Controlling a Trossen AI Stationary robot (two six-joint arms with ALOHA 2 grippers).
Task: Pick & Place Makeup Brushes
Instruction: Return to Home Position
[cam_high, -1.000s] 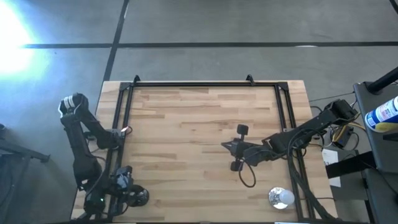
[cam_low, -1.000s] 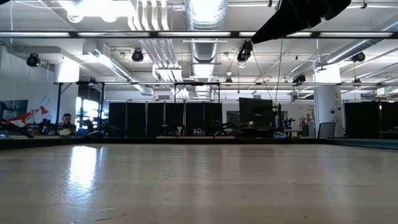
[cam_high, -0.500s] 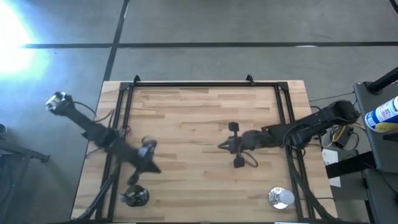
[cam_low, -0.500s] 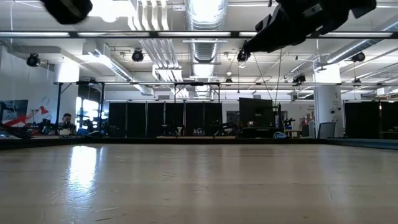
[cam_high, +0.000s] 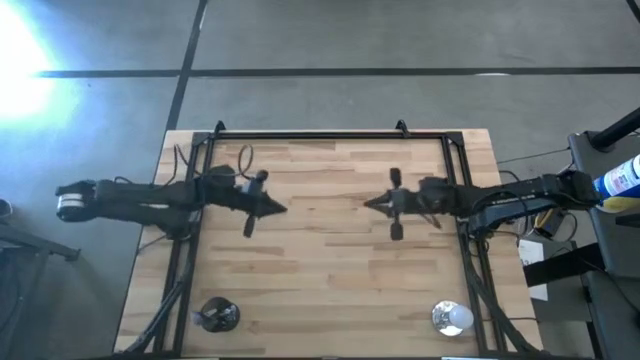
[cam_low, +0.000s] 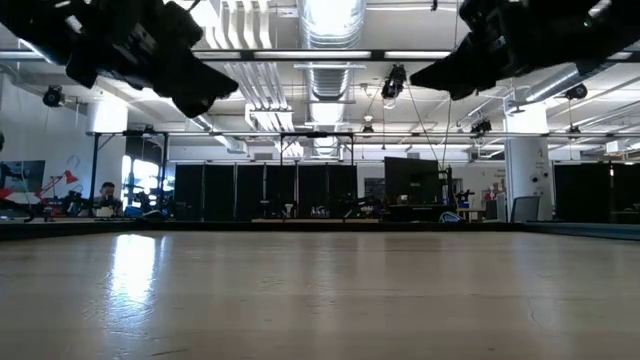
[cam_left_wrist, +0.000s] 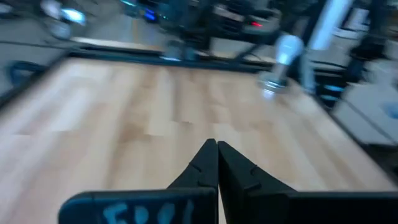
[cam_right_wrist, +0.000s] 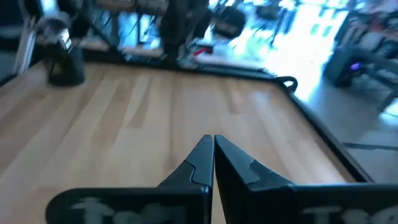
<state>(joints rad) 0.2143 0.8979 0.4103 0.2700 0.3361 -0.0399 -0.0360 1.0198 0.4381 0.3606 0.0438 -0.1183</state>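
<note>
The makeup brushes (cam_high: 213, 318) stand in a dark cup (cam_right_wrist: 67, 65) at the table's near left corner; only pale tips (cam_right_wrist: 53, 26) show above its rim. My left gripper (cam_high: 280, 208) hangs shut over the table's left middle, pointing toward the right edge, with nothing between its fingers (cam_left_wrist: 217, 146). My right gripper (cam_high: 368, 205) hangs shut over the right middle and points back at it, also with nothing in it (cam_right_wrist: 213, 142). In the low view both grippers (cam_low: 215, 100) (cam_low: 420, 80) are well above the tabletop.
A round shiny silver-white object (cam_high: 450, 317) stands at the near right corner, also seen in the left wrist view (cam_left_wrist: 283, 56). A black frame (cam_high: 320, 137) runs along the table's far, left and right edges. Bare wood (cam_high: 320, 270) lies between and below the grippers.
My left arm has swung up from the near left corner beside the cup, toward the far edge and the table's middle, and now lies stretched out level. My right gripper has moved a little toward the far edge and turned level.
</note>
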